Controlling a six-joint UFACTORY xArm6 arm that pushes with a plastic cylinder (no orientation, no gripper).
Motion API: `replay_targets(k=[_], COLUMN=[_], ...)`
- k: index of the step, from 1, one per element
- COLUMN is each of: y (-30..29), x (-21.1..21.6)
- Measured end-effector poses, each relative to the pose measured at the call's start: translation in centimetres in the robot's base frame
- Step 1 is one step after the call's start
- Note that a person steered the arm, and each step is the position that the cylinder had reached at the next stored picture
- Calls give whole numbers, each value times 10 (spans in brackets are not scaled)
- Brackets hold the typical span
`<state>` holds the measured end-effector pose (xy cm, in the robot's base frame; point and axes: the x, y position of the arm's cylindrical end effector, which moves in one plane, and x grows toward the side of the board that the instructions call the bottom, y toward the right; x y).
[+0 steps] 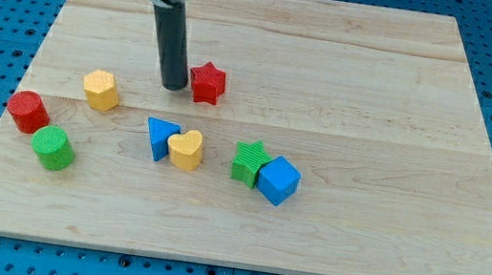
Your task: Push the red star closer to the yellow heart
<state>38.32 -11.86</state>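
The red star (207,83) lies on the wooden board (377,98), above the middle. The yellow heart (186,148) lies below it, a short way toward the view's bottom, touching a blue triangle (160,135) on its left. My tip (173,87) rests on the board just left of the red star, close to it or touching its left side. The dark rod rises from there to the view's top.
A yellow hexagon (100,90) lies left of my tip. A red cylinder (29,112) and a green cylinder (53,148) sit near the board's left edge. A green star (248,162) and a blue cube (278,181) touch, right of the heart.
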Motion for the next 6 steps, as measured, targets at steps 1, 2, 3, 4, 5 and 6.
replay_targets(k=[1,2,3,4,5,6], y=[10,53,55,49,48,104], x=[-43,66,126,56,-14,3])
